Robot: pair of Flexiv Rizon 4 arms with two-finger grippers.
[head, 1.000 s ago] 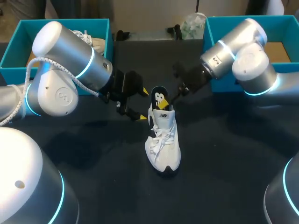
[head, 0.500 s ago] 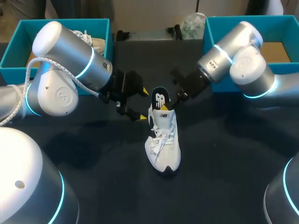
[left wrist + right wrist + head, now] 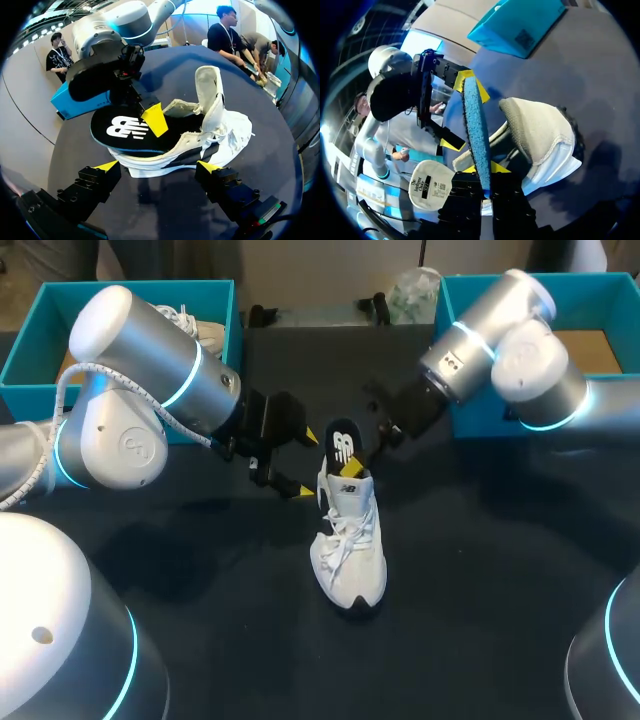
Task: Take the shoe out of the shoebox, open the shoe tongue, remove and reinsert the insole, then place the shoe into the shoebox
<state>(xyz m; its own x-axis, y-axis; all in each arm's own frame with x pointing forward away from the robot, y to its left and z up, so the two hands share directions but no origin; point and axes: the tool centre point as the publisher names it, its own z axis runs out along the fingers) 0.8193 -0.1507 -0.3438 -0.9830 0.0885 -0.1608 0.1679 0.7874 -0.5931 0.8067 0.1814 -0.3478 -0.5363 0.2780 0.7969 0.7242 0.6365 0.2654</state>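
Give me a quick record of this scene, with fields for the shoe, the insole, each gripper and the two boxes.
shoe: white, laced, standing on its sole
insole: black, sticking partly out of the shoe's opening
right gripper: jaws shut on the insole
left gripper: jaws open, by the shoe's heel
left shoebox: teal, back corner
right shoebox: teal, back corner

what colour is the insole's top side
Black insole with white print; shows best in left wrist view.
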